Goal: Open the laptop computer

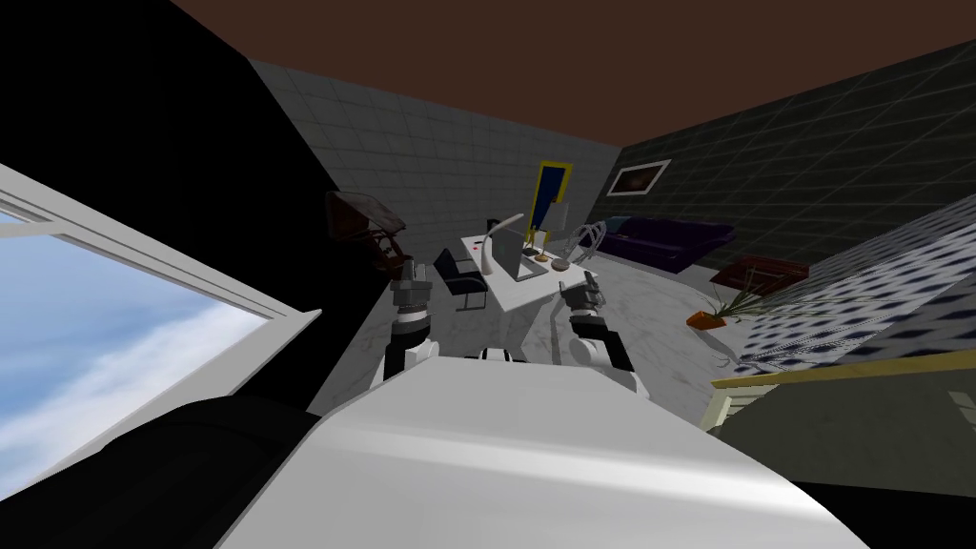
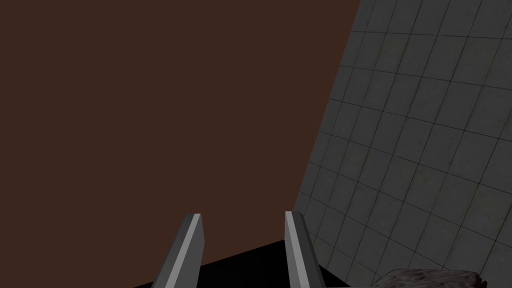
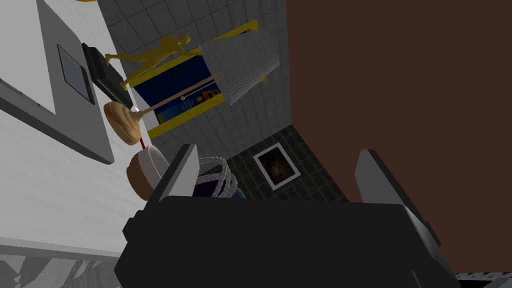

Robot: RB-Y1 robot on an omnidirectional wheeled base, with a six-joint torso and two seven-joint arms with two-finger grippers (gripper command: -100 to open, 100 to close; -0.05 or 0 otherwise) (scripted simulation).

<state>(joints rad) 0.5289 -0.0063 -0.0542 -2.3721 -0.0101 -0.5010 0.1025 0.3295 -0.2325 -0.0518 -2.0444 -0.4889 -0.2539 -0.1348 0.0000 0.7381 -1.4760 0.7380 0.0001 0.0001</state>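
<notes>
Laptop (image 3: 75,125) lies on the white table (image 3: 55,200) near your right hand (image 3: 277,150), fingers spread wide and empty, left hand (image 2: 243,215) parted and idle: hook the lid's free edge, lift slowly.

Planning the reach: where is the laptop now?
In the head view the laptop lies on the white desk, ahead of the right gripper, beside a tan lamp base.

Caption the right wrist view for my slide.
Open right gripper by the white desk edge, grey laptop and lamp alongside.
</notes>
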